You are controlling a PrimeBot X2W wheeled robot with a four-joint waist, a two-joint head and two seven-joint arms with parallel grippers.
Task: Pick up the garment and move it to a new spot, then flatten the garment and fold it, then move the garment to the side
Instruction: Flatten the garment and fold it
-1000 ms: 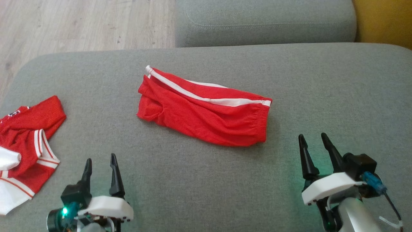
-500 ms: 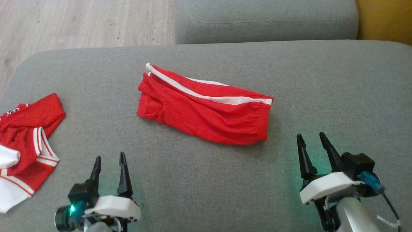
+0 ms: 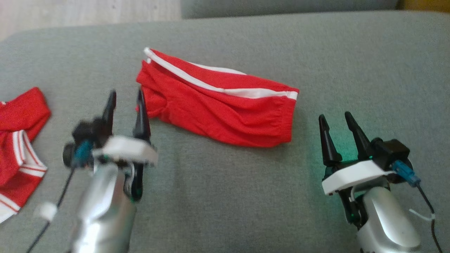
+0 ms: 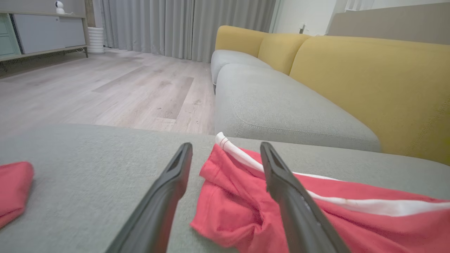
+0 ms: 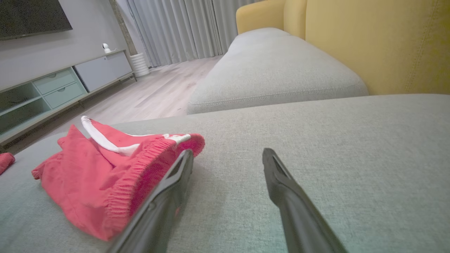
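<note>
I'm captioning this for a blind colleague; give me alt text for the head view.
Red fabric shorts with a white side stripe lie on a grey sofa cushion. The open left gripper is at their left end, the open right gripper near their right end. Another red-and-white garment lies at far left.

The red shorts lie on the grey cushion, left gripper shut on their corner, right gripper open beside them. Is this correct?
No: the left gripper is open at the corner of the red shorts, as the left wrist view shows. The grey cushion and open right gripper are right.
</note>
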